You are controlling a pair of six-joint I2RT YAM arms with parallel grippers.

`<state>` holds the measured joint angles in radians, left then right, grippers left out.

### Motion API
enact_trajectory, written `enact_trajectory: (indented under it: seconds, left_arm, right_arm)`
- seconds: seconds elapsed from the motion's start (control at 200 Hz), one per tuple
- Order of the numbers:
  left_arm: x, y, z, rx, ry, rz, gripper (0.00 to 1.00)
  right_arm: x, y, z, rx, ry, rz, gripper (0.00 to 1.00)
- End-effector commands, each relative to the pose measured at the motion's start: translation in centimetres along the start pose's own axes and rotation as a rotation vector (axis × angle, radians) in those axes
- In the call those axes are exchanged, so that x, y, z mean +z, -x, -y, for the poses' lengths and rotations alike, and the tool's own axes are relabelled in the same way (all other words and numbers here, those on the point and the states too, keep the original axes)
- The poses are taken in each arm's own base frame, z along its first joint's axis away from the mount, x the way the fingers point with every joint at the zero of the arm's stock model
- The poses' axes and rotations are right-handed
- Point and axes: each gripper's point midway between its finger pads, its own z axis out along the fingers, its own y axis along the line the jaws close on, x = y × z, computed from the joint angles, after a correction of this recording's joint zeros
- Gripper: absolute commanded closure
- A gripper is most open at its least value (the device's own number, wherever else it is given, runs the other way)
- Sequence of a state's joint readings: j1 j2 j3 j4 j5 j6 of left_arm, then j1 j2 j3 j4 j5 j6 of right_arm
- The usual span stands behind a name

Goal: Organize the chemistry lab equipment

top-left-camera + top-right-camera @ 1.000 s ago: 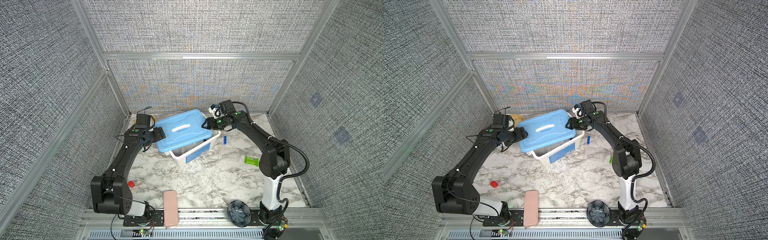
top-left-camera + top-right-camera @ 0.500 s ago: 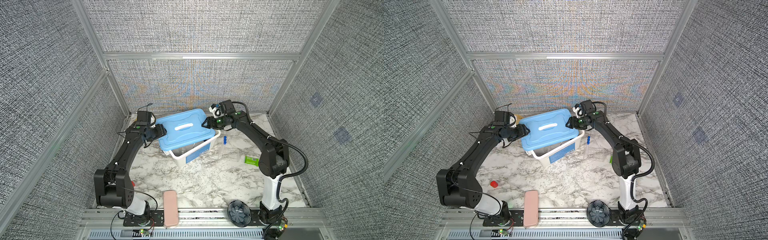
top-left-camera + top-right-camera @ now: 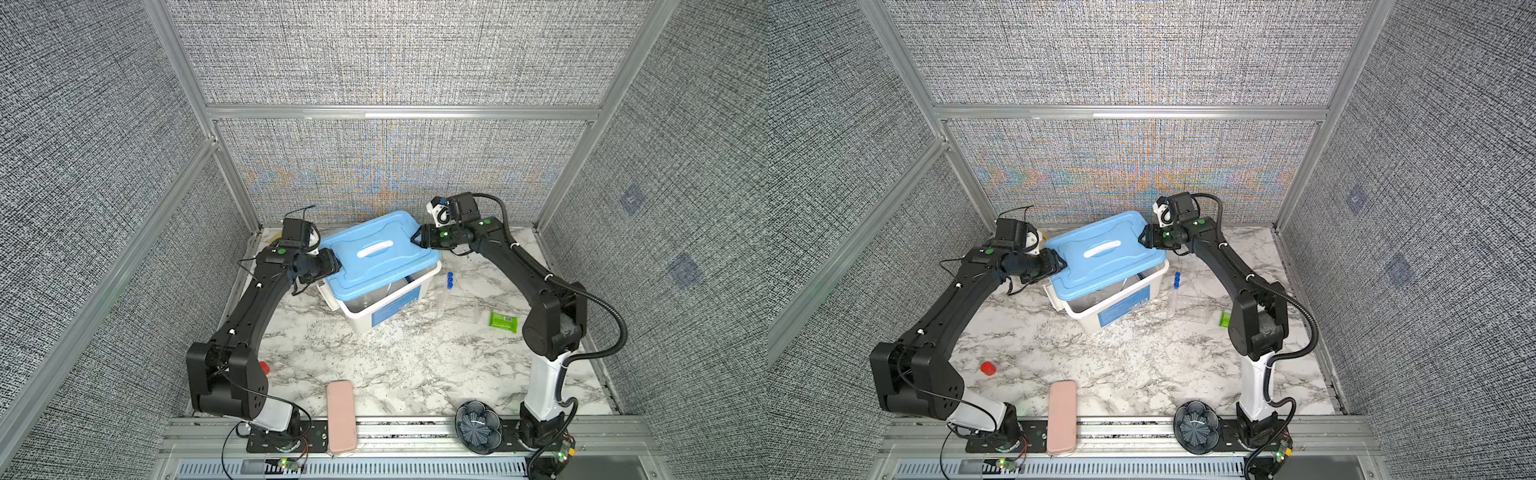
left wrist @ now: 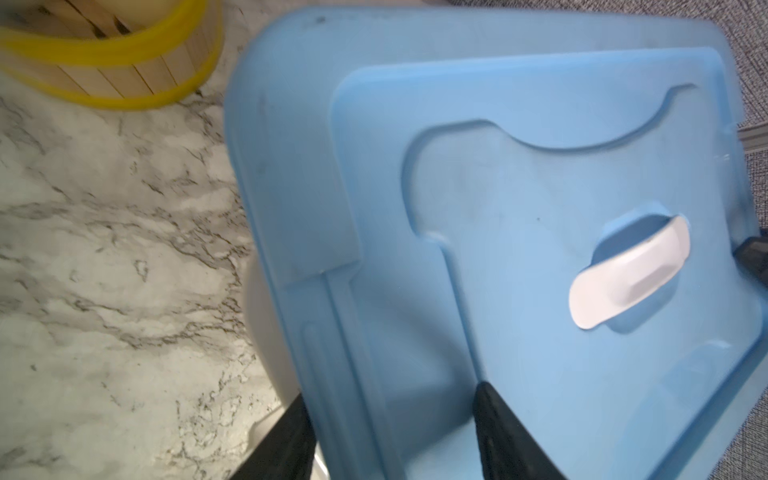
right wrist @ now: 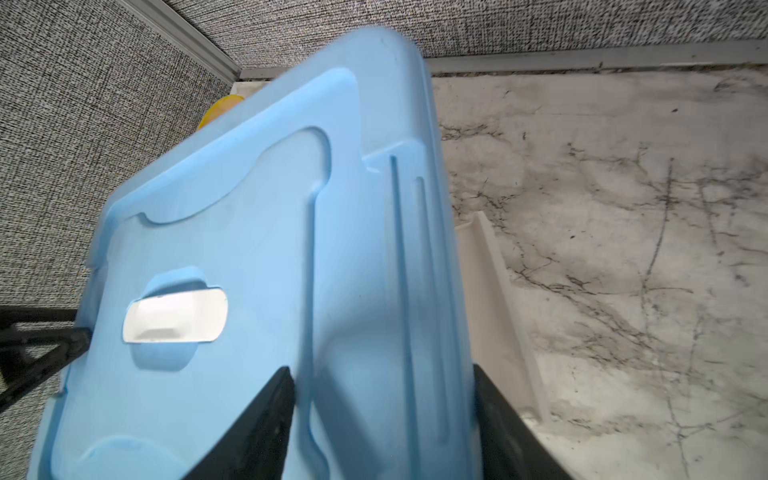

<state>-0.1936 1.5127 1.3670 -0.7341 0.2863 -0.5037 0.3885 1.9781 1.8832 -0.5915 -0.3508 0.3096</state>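
Clamped on opposite ends of a blue lid (image 3: 365,274), the two grippers hold it tilted and askew above an open white storage bin (image 3: 357,318) at the far middle of the marble tabletop (image 3: 395,374). The left gripper (image 4: 390,392) grips the lid's left edge, one finger lying on top and the other tucked beneath the rim. The right gripper (image 5: 382,370) pinches the lid's far right end the same way. The lid's white handle (image 3: 375,249) sits between them.

The bin's near right side is uncovered, but its contents cannot be made out. Just right of the bin, three blue-capped tubes (image 3: 449,281) lie side by side on the table, caps pointing far, beside a clear tube rack (image 3: 1190,309).

Farther right lies a green packet (image 3: 503,321), close to the right arm. A yellow steamer basket (image 4: 104,54) stands in the far left corner behind the left gripper. A small red cap (image 3: 988,368) lies near the left arm's base. A pink case (image 3: 341,415) and a dark pleated round object (image 3: 478,426) rest at the near edge.
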Motion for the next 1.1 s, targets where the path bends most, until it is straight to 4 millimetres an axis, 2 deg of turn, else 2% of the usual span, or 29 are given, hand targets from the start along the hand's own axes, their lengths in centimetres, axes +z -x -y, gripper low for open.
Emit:
enact_trajectory:
  seconds: [0.0, 0.195, 0.5, 0.72, 0.905, 1.095]
  left_arm:
    - [0.1, -1.4, 3.4, 0.021, -0.145, -0.055, 0.42]
    - [-0.4, -3.2, 3.1, 0.014, -0.107, -0.061, 0.43]
    - [-1.6, -4.2, 2.2, 0.007, -0.036, -0.033, 0.43]
    - [-0.9, -5.3, 0.5, -0.003, 0.041, -0.048, 0.44]
    - [-2.4, -4.7, -0.4, 0.013, 0.082, 0.038, 0.45]
    - [-2.5, -5.1, -0.9, 0.018, 0.124, -0.005, 0.45]
  right_arm:
    - [-0.1, -0.1, -1.4, -0.038, 0.066, -0.013, 0.39]
    - [0.2, 0.0, -0.4, -0.067, 0.043, -0.019, 0.4]
    - [1.4, -0.5, 0.4, -0.134, 0.031, -0.022, 0.39]
    - [2.0, -0.8, 0.4, -0.211, 0.047, -0.021, 0.39]
    - [2.2, -0.4, 0.5, -0.251, 0.044, -0.012, 0.38]
    - [2.8, -0.4, 0.6, -0.27, 0.037, -0.013, 0.38]
